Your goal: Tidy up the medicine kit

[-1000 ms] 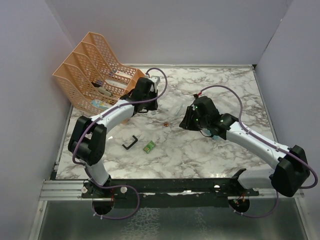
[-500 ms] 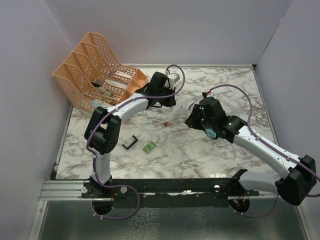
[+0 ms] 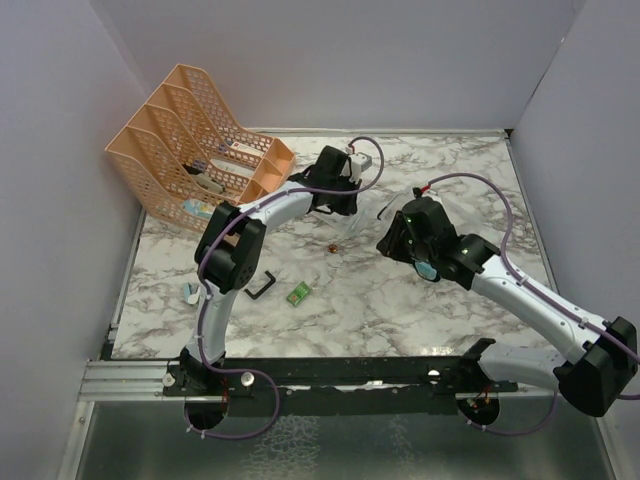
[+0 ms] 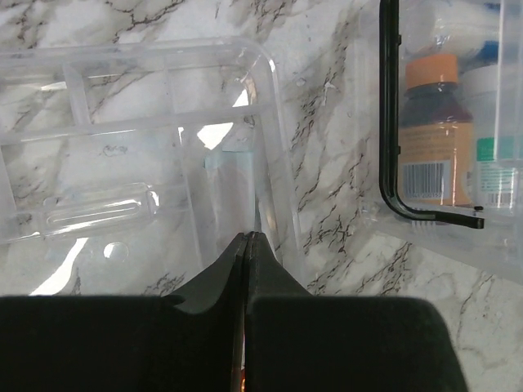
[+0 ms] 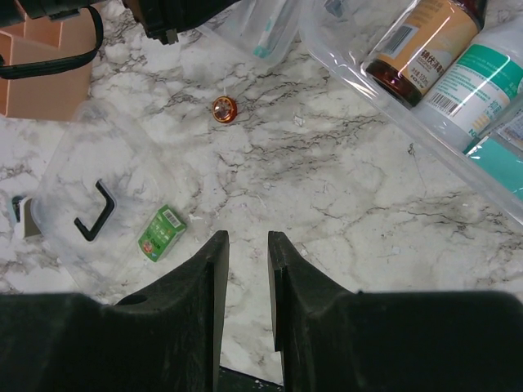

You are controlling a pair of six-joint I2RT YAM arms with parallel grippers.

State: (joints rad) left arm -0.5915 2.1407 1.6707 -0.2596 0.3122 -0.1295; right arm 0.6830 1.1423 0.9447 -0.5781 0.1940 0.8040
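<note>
Left hand (image 4: 247, 238) was down low, fingers pressed together, tips right at the rim of a clear divider tray (image 4: 122, 131). Whether that thin wall was pinched between them, I couldn't tell. Just off to that hand's right, across a strip of marble surface (image 4: 327, 122), sat the medicine kit (image 4: 458, 241), open, with a brown bottle (image 4: 433, 139) inside and a black bar (image 4: 391, 122) along its near side.

Right hand (image 5: 248, 245) hung above the surface, fingers apart, nothing between them. Ahead and to its left lay a green packet (image 5: 161, 233) on a clear lid (image 5: 73, 163), with an orange disc (image 5: 224, 109) farther ahead.

That kit looked light, thin-walled and slick. It would likely flex or crack under a hard squeeze, and the bottles made it bottom-heavy. Best hold, I'd say: the black bar or a rim edge, not a flat panel.
</note>
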